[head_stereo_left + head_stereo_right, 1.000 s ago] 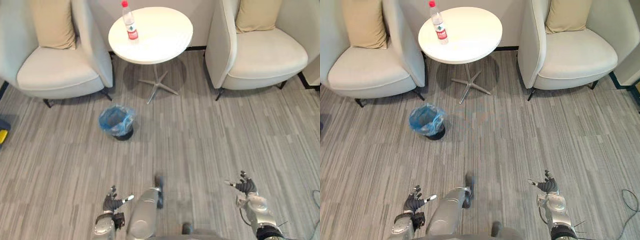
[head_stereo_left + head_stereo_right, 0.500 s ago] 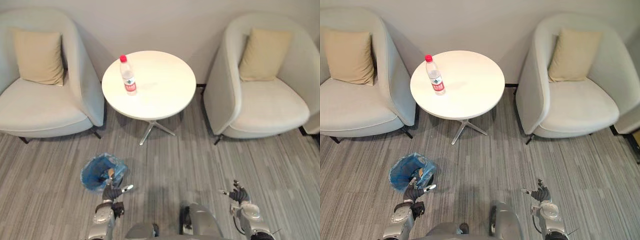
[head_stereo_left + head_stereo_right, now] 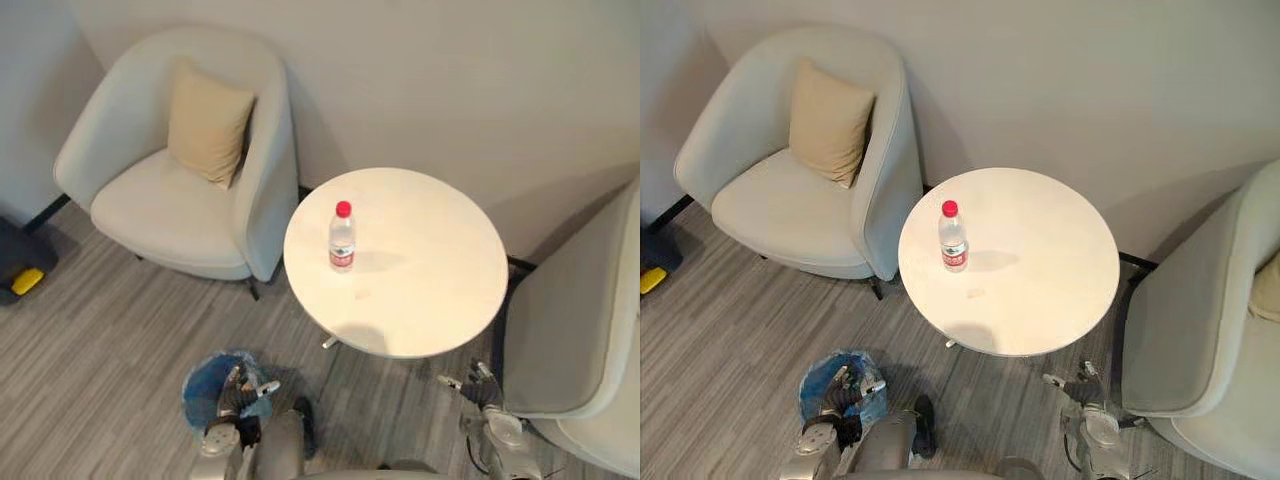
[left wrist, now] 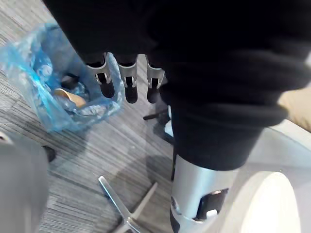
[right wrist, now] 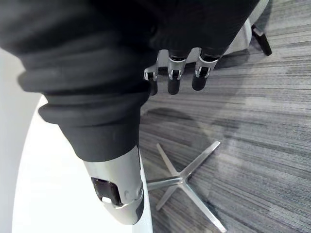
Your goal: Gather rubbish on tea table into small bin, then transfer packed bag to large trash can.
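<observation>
A clear plastic bottle (image 3: 342, 237) with a red cap and red label stood upright, cap up, on the left part of a round white table (image 3: 430, 290). A small bin (image 3: 205, 385) lined with a blue bag sat on the floor off the table's left edge. The left hand (image 3: 238, 398) hung by the bin and the right hand (image 3: 480, 392) by the table's near right edge, both empty with straight, slightly spread fingers. The left wrist view showed a tan cup (image 4: 70, 97) inside the bag.
</observation>
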Motion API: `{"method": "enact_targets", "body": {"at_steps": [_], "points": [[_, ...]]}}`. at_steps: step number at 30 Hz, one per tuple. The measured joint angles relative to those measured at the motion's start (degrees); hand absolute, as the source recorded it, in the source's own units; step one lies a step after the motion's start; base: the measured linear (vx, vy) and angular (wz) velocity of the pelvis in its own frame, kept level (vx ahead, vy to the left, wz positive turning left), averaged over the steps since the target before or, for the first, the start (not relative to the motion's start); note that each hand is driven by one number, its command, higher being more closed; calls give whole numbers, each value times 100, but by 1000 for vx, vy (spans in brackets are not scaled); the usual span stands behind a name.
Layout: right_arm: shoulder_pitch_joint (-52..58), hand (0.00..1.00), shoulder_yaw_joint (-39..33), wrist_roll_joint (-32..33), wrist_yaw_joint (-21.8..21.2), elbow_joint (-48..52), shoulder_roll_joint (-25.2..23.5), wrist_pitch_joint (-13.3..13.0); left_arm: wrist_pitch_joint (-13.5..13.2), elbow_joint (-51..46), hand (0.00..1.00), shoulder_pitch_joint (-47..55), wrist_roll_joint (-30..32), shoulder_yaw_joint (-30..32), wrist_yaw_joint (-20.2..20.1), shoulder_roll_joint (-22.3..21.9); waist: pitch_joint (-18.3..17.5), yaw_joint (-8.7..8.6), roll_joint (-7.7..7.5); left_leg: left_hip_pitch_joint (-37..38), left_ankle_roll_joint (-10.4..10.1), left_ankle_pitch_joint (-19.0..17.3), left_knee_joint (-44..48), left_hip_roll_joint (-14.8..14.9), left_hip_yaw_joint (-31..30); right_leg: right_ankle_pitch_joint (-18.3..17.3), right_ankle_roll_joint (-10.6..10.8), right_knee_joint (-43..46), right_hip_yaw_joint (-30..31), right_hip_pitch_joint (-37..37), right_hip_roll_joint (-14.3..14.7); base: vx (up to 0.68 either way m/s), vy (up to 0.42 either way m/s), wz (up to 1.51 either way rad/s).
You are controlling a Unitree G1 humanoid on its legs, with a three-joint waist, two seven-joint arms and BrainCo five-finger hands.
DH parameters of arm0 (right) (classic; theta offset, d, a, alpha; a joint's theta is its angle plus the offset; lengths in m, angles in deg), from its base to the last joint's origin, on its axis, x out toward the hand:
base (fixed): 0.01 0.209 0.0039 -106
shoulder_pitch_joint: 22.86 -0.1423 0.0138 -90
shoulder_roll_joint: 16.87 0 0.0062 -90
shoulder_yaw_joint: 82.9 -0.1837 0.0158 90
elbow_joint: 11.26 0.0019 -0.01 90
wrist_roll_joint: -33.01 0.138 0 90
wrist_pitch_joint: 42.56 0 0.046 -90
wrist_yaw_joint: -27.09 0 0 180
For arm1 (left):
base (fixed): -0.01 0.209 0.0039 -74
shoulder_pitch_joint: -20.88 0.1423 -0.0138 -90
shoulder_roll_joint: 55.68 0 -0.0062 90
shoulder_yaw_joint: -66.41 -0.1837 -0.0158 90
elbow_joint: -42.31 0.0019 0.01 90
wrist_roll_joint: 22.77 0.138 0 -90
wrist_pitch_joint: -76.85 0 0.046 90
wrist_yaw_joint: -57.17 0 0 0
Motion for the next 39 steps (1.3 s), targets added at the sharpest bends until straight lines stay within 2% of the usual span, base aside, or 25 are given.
{"method": "enact_targets", "body": {"at_steps": [1,2,3,4,5,6,7,8,9,11,12,19,23,25,27,29,30,35,37,39], "points": [[14,0,18,-44,9,1,16,20,19,40,0,77,-2,-5,-1,11,6,-6,-13,92,3,-59,-20,-10,22,36,61,458,118,-179,-34,164,71,-18],[115,0,124,-208,0,82,62,33,22,27,0,109,0,-14,3,67,32,-48,-51,280,31,-132,-67,-36,17,225,335,1333,313,-536,-95,177,51,-7],[199,0,254,-252,4,281,69,77,25,52,0,100,13,-46,-1,173,33,-76,-98,402,42,-164,-116,-50,-3,303,296,1846,477,-743,-75,211,35,8],[271,0,320,-279,18,392,51,216,29,83,0,87,50,-107,-3,226,6,-162,-132,458,59,-176,-134,-51,-72,106,245,1944,606,-870,-24,204,-7,20],[487,0,462,-393,31,594,104,249,22,125,0,-19,70,-119,-6,302,3,-196,-143,497,45,-134,-202,-51,-144,-166,89,1734,780,-1140,110,158,-30,23],[577,0,477,-434,28,674,126,249,19,140,0,-62,72,-117,-8,307,5,-207,-139,494,32,-121,-203,-49,-173,-220,70,1571,883,-1238,177,148,-72,30],[775,0,549,-551,15,891,162,251,-5,162,0,-94,83,-114,-9,318,0,-276,-147,482,9,-100,-174,-82,-249,-230,13,1038,1055,-1306,270,146,-108,51],[1073,0,616,-651,17,1210,195,251,-29,194,0,-114,118,-119,-10,330,-18,-368,-230,437,-3,-97,-89,-245,-407,162,-181,196,1056,-1268,230,148,-128,62],[1177,0,622,-658,17,1313,229,249,-33,251,0,-164,147,-113,-13,334,14,-406,-211,439,-28,-106,-60,-277,-487,235,-141,157,1042,-1287,209,142,-133,60],[1374,0,838,-841,-62,1515,465,248,-46,360,0,-100,253,-163,-29,184,-92,-447,-21,447,-174,-38,-278,-200,-735,422,-202,-258,948,-1127,331,114,-108,9],[1445,0,1072,-890,-146,1634,527,247,-46,372,0,-29,274,-172,-63,161,-104,-451,0,492,-296,50,-482,-147,-784,556,-254,-505,897,-1072,419,56,-85,-14],[1509,0,1372,-1122,-321,1708,729,248,-63,673,0,-52,286,-349,-137,148,-112,-443,8,722,-492,615,-1373,-20,-1055,938,-427,-1163,677,-841,596,0,-89,13],[1542,0,1335,-1091,-300,1729,699,247,-60,765,0,-43,283,-398,-131,109,-199,-452,109,916,-531,856,-1788,17,-1061,1074,-453,-1401,677,-746,654,-43,-40,1],[1706,0,1184,-1031,-276,1899,493,242,-56,864,0,-27,276,-398,-126,58,-295,-462,194,1066,-587,947,-2012,51,-1061,1137,-466,-1559,674,-637,688,-47,-41,-1],[1786,0,1135,-955,-280,2212,354,63,-54,892,0,-10,277,-395,-124,41,-338,-475,225,1124,-616,966,-2079,72,-1052,1157,-442,-1627,691,-626,712,-48,-34,-10],[1793,0,1115,-866,-212,2630,-47,-291,-42,960,0,-1,284,-400,-128,22,-483,-482,192,1160,-661,996,-2216,98,-1054,1223,-421,-1753,736,-620,758,-29,-37,-13],[1760,0,1106,-868,-174,2661,-138,-327,-42,967,0,-4,284,-400,-128,21,-515,-478,217,1176,-661,996,-2217,103,-1052,1231,-427,-1768,745,-597,765,-6,-26,-6],[1722,0,727,-1070,288,2608,-881,-228,-17,983,0,-32,274,-402,-71,5,-553,-469,186,1448,-648,981,-2376,142,-869,1240,-417,-1817,942,-455,781,12,-7,-15],[1780,0,525,-1085,499,2608,-1010,-65,-9,983,0,-31,272,-418,21,-11,-541,-477,170,1529,-632,965,-2408,139,-711,1245,-406,-1816,1093,-456,787,39,9,-38],[1854,0,414,-1075,609,2620,-1026,-23,-4,982,0,-28,271,-465,44,-9,-526,-482,144,1567,-609,946,-2403,133,-619,1241,-398,-1813,1192,-455,789,44,13,-30]]}}
